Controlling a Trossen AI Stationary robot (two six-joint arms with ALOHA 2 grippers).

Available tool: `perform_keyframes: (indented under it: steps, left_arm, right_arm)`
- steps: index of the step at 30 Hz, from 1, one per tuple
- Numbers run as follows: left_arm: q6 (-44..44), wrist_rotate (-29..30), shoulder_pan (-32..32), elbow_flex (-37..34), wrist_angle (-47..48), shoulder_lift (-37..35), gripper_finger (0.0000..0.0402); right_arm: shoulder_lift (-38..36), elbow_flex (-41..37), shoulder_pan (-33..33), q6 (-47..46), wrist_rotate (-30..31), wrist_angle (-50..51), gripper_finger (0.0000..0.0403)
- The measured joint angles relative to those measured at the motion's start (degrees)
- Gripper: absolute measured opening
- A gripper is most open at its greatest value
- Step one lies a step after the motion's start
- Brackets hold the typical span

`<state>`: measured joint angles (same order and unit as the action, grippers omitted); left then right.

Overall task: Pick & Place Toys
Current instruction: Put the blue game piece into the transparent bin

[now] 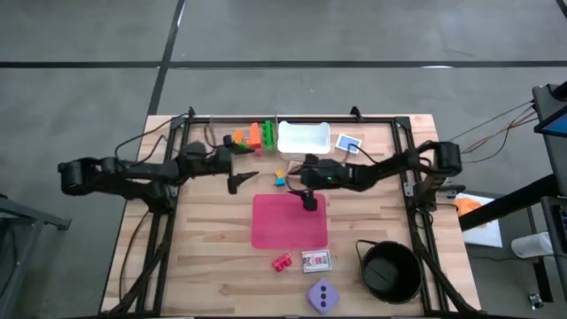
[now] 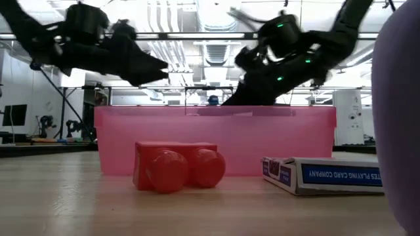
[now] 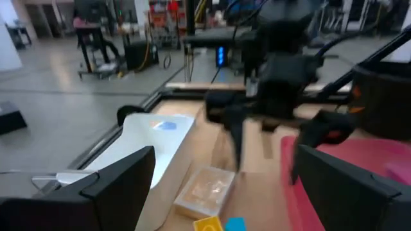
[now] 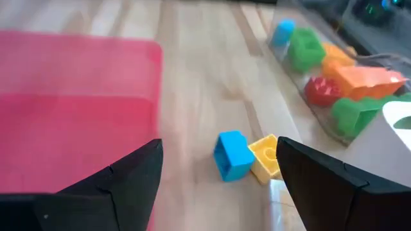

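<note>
A blue brick (image 4: 232, 155) and a yellow brick (image 4: 264, 157) lie side by side on the wooden table (image 1: 204, 239), off the pink bin's (image 1: 290, 221) far edge; they also show in the high view (image 1: 280, 178). My right gripper (image 4: 218, 144) hangs open and empty just above them. My left gripper (image 1: 242, 168) is open and empty to their left, pointing toward my right arm. Green and orange bricks (image 1: 257, 136) lie in a row at the far edge. A red brick (image 1: 282, 262) and the lilac die (image 1: 323, 295) rest on the table near the front.
A white tray (image 1: 304, 137) sits at the far middle with a small blue card (image 1: 348, 143) beside it. A card box (image 1: 316, 260) lies next to the red brick. The black bowl (image 1: 390, 270) stands at the front right. A small clear box (image 3: 205, 191) lies by the tray.
</note>
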<state>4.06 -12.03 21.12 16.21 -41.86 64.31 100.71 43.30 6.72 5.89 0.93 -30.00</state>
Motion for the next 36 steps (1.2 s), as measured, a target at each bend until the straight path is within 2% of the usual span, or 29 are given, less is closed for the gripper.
perform_keyframes:
  steps: [6,15,19,29,36]
  left_arm:
    - [-0.3,2.8,-0.2,-5.9,-0.4,-6.8,0.0376]
    - [-2.6,3.7,-0.2,-10.8,-0.3,-9.5,0.0376]
    - [-1.1,3.9,-0.2,-12.0,-0.2,-9.5,0.0376]
    - [1.5,4.2,-0.2,-13.7,-0.1,-9.4,0.0376]
    - [1.5,4.2,-0.2,-13.7,1.1,-9.4,0.0376]
  right_arm:
    - [1.8,8.4,2.6,4.0,-1.4,11.7,0.0302]
    - [-0.3,19.9,9.1,3.4,-11.0,35.0,0.0302]
    - [1.4,22.8,10.4,3.3,-14.3,38.0,0.0302]
    - [11.5,31.1,10.1,1.6,-14.6,43.4,0.0302]
    - [15.3,36.0,8.1,6.5,-14.5,50.0,0.0302]
